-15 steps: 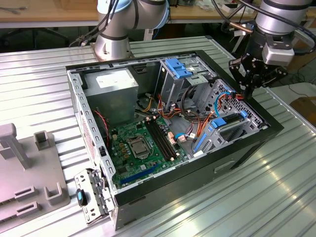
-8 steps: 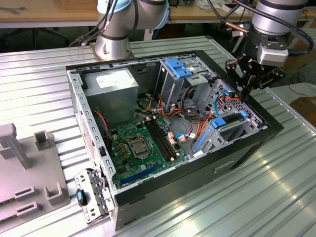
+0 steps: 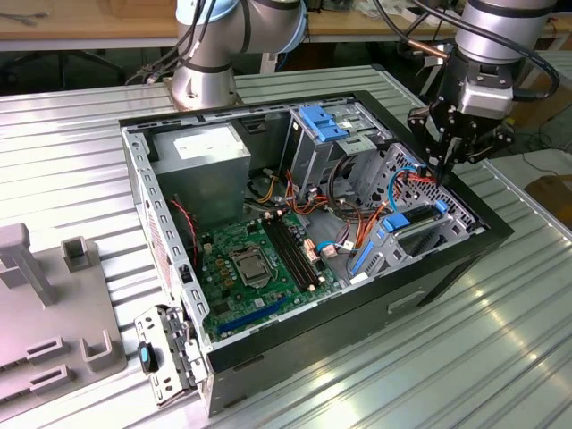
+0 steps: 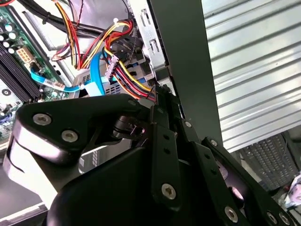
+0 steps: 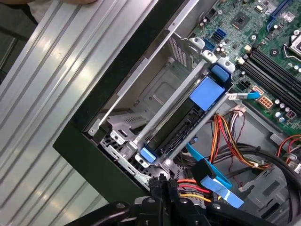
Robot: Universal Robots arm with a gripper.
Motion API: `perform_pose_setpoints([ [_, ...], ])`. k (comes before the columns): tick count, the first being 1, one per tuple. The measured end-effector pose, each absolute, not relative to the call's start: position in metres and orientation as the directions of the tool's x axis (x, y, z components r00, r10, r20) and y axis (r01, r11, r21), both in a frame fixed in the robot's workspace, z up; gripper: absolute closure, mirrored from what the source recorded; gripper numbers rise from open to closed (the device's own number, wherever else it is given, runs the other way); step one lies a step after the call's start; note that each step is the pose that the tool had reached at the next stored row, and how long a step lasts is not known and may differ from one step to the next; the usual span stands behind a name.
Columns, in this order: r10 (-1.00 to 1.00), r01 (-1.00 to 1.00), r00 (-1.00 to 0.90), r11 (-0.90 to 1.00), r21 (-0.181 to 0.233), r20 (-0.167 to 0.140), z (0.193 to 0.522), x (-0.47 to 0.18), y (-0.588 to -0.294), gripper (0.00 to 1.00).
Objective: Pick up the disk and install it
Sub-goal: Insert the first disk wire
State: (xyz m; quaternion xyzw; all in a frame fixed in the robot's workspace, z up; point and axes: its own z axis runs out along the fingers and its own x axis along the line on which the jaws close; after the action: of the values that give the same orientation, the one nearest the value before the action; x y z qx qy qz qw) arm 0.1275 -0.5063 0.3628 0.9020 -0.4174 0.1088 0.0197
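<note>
Disk [image 3: 413,223], a flat dark grey metal drive in a bright blue plastic carrier, lies inside the open black computer case [image 3: 465,259] in the exterior view. The black end effector [image 3: 442,165] hangs beside it, fingers narrow, gripping something thin. In the second wrist view the end effector [image 4: 157,94] is over coloured cables [image 4: 120,66] inside the case. In the first wrist view the disk [image 5: 176,125] sits in a grey metal cage [image 5: 155,94] against the case wall.

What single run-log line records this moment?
pincer: shut on something thin, beside coloured cables | blue-framed dark grey rectangular disk: lying in grey metal cage, not held
</note>
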Motion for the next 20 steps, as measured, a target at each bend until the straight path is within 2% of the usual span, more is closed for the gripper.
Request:
perform_pose_setpoints([
  [20,-0.885,-0.900,0.414,-0.433,-0.055,0.212,0.3599,0.1285,-0.5045,0.84],
])
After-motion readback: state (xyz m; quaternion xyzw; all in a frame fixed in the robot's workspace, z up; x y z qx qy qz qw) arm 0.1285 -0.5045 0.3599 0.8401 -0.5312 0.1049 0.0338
